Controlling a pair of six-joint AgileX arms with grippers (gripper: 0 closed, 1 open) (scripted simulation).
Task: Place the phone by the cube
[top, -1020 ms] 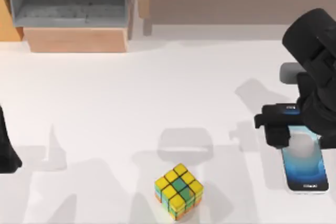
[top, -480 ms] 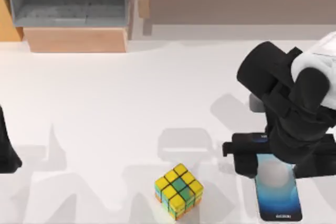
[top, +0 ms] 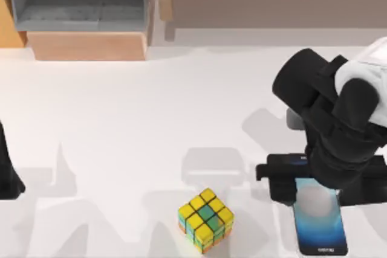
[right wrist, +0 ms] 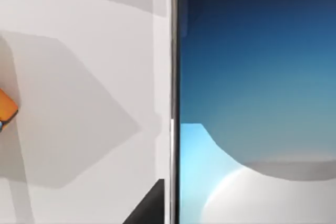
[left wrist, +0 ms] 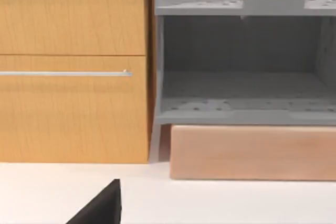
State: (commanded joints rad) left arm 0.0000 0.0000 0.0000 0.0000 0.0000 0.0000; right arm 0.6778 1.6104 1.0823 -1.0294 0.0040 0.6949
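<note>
On the white bench [top: 121,125], near right, the right claw [top: 319,176] sits over the far end of the phone [top: 320,225]; whether it grips I cannot tell. Left of the phone, apart, stands the cube [top: 205,219]. At the left edge, the left arm [top: 7,173] is parked.

Legible text — none. The phone [top: 321,220] carries a small pale marking on its black bezel at the end farthest from the right end effector [top: 320,179], too small to read. The cube [top: 205,219] — coloured tiles, no lettering.
</note>
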